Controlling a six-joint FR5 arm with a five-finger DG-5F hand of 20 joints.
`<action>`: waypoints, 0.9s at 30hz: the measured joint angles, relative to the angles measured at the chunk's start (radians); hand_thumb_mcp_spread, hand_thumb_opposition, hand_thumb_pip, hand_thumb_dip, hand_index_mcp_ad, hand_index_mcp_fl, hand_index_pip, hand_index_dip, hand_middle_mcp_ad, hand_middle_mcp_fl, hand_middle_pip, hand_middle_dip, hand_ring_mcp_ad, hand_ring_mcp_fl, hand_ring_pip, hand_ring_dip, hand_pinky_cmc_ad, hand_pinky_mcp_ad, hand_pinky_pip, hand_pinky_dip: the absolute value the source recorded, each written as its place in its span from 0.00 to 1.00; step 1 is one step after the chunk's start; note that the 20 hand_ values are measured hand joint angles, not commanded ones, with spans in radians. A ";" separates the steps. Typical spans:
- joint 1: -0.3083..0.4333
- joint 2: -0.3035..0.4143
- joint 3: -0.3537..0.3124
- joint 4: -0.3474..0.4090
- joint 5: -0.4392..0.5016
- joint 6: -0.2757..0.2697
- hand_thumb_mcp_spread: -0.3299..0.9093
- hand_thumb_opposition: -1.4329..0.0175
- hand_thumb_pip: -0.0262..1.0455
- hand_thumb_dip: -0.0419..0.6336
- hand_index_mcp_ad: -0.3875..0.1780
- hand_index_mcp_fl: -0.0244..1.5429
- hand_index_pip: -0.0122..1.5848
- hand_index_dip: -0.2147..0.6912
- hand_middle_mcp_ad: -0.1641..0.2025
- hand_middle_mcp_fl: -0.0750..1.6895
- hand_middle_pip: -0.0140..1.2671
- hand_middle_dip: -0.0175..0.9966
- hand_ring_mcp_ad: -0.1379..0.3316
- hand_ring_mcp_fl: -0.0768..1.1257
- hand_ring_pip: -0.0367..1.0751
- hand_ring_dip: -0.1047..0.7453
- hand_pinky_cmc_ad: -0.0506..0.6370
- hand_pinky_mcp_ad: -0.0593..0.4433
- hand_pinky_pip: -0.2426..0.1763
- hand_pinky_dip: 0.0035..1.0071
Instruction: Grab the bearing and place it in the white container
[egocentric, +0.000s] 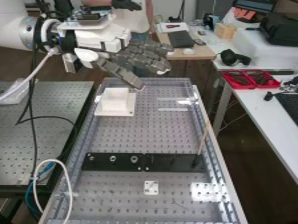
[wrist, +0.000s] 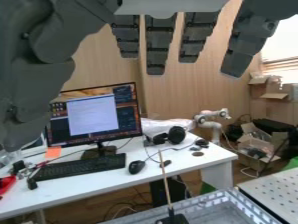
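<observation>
Fingers extended, the hand (egocentric: 138, 56) is open above the far end of the perforated bench, behind and a little above the white container (egocentric: 115, 102). In the wrist view the straight fingers of the hand (wrist: 157, 46) hang apart with nothing between them. Small round metal pieces sit in a row on the left part of a black plate; the ring-shaped bearing (egocentric: 134, 159) appears to be the rightmost of them. That plate lies across the bench, nearer the camera than the container.
A thin upright stick (egocentric: 203, 137) stands at the right end of the black plate (egocentric: 173, 162). Nearer lies a small white square plate (egocentric: 151, 187). Cables hang along the bench's left side. A white desk (wrist: 126, 177) with a monitor (wrist: 93, 114) and keyboard stands beyond the bench edge.
</observation>
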 joint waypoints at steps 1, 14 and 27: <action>0.001 -0.004 -0.009 0.012 0.009 0.005 0.50 0.52 0.45 0.18 0.57 0.03 0.05 0.33 0.48 0.11 0.12 0.24 0.50 0.06 0.13 0.24 0.61 0.74 0.36 0.35; -0.003 -0.084 -0.179 0.238 0.155 0.104 0.51 0.51 0.49 0.25 0.57 0.04 0.06 0.26 0.48 0.13 0.12 0.28 0.49 0.06 0.12 0.26 0.60 0.75 0.36 0.37; -0.034 -0.172 -0.212 0.304 0.175 0.130 0.53 0.50 0.55 0.28 0.50 0.05 0.43 0.26 0.48 0.05 0.11 0.28 0.48 0.06 0.12 0.26 0.60 0.74 0.36 0.36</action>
